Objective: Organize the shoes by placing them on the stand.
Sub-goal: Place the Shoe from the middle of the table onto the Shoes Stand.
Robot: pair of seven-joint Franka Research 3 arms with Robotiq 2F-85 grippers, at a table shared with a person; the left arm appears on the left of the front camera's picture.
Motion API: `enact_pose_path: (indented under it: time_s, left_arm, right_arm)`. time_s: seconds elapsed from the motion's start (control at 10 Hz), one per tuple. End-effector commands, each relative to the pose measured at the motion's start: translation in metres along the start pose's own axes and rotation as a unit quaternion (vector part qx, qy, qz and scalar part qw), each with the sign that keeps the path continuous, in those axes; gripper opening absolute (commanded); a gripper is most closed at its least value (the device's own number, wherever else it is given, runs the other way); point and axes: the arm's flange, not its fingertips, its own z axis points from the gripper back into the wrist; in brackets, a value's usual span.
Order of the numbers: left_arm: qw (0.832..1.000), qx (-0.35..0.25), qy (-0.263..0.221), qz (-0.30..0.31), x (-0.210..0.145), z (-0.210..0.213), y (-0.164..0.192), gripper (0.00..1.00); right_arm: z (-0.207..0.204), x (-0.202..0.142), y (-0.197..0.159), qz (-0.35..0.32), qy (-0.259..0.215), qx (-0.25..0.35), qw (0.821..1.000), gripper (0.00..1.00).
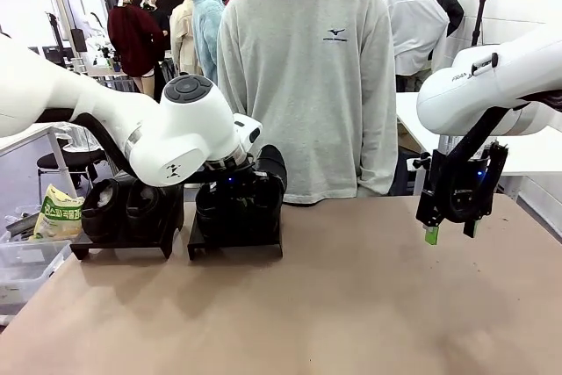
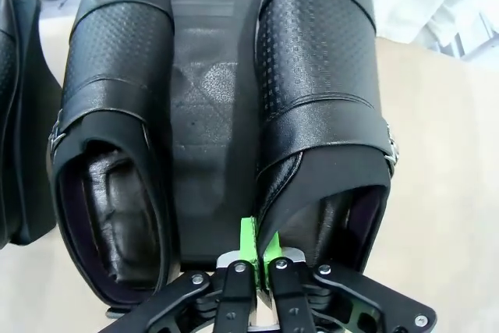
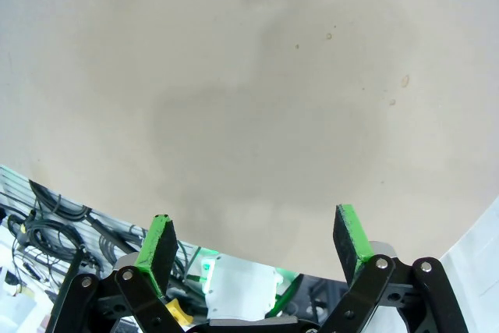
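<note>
My left claw (image 2: pixel 254 259) is clamped on the heel rim of the black perforated-leather shoe (image 2: pixel 320 107), seated on the right black stand (image 2: pixel 204 115). Release straight, avoiding drag. My right claw (image 3: pixel 257 243) hangs apart.

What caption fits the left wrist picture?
Left gripper pinching the heel edge of one shoe beside another shoe on the stand.

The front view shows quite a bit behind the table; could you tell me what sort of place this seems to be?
Probably a robot lab or test workshop: two white arms work at one table, shoes sit on black stands, and a person waits across.
</note>
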Motion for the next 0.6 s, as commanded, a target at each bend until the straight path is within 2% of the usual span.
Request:
enact_pose_path:
  time_s: [0.0,0.5]
  left_arm:
    - [1.0,0.001,-0.022,0.014,0.0022,-0.0126,-0.0051,0.0]
    - [1.0,0.013,-0.024,0.015,0.0061,-0.0215,-0.0054,0.0]
  right_arm:
    - [0.0028,0.001,0.0,-0.006,0.006,-0.011,1.0,1.0]
    - [0.0028,0.001,0.0,-0.006,0.006,-0.011,1.0,1.0]
